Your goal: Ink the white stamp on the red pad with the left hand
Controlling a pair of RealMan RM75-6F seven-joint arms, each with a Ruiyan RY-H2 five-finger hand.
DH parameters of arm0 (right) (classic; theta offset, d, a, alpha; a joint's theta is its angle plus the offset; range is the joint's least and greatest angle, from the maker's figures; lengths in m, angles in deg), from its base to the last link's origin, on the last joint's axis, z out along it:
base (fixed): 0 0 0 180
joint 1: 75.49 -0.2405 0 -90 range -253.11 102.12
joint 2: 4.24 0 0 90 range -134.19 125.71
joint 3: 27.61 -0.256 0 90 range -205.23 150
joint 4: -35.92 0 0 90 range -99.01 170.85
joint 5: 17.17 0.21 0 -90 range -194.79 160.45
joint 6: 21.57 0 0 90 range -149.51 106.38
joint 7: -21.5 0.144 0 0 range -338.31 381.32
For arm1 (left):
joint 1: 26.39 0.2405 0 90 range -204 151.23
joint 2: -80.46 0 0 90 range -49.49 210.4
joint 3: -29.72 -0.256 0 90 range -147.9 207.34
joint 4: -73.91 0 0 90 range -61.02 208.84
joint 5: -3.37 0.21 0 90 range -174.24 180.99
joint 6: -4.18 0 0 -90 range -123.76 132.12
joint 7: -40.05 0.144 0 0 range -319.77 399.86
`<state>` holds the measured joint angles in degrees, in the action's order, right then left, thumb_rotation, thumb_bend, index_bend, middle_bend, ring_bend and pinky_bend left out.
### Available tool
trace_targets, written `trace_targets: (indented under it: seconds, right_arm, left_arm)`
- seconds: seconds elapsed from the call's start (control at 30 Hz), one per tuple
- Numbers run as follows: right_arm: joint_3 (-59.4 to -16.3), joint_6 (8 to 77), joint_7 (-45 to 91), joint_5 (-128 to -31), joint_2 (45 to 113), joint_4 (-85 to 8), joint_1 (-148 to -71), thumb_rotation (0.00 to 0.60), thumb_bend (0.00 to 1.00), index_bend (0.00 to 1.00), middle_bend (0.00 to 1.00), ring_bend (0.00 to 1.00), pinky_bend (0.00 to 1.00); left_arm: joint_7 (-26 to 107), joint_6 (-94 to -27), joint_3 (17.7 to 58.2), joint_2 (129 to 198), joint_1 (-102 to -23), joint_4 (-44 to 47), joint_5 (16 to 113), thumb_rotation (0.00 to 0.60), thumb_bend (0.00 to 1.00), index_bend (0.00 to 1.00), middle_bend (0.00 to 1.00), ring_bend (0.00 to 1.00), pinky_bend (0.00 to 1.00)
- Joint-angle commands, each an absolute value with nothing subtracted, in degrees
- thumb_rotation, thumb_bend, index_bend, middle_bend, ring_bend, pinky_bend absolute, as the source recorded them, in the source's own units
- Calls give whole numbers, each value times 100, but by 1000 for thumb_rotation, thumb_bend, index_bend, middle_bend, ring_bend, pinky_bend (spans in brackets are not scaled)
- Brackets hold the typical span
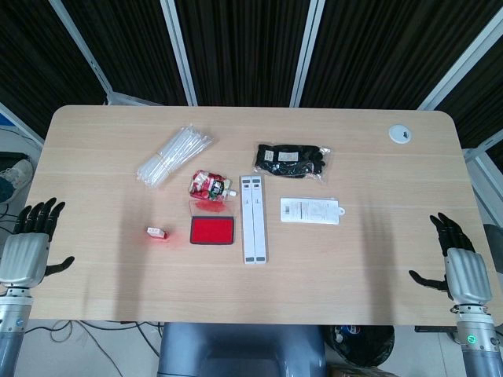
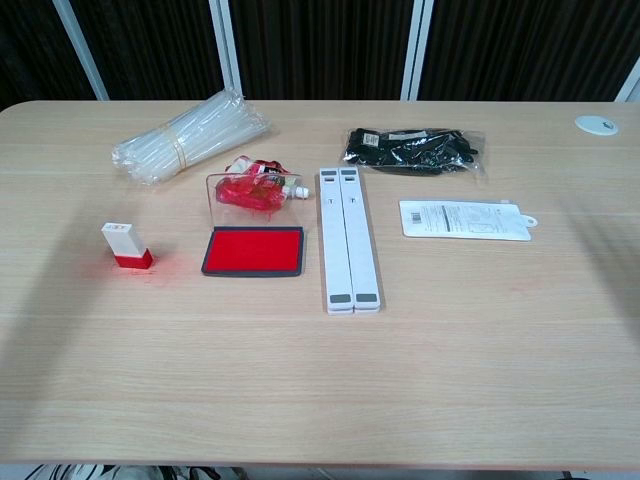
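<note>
Stamp (image 1: 156, 233) well right of left robot hand (image 1: 30, 245)

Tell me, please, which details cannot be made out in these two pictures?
- Both robot hands: outside the chest view entirely; only the head view shows the left robot hand and right robot hand, at the table's edges.
- White stamp: its printing face is hidden underneath in both views.
- White packet: its label print is too small to read.
- Black bag: contents are indistinct through the plastic.
</note>
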<state>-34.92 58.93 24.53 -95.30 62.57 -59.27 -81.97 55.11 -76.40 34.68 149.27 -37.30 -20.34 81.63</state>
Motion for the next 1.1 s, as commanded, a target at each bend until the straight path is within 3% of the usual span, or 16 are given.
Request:
trace_targets:
  seconds: [0.03,0.67,1.1]
  right_arm:
    - [-3490,5911,2426,-9533,6262,-5941,-8192,600,48,0,0,0,156]
    - [-3480,5906,2596,-9529,6203,-5909,-8158,600,52,0,0,0,156]
    - [-3501,5808,2642,-9444,6198,-5980,-8188,600,60,0,0,0,156]
  left_arm:
    - [5477,-7598,3488,14918,-3743,-2034,8112,600,38,0,0,0,16]
    - [5632,-7636,3450,14938,-3728,-2143,8148,600,38,0,0,0,16]
    - [6280,-6947,3657,15023,-4218,-2347,7715,600,128,0,0,0,42]
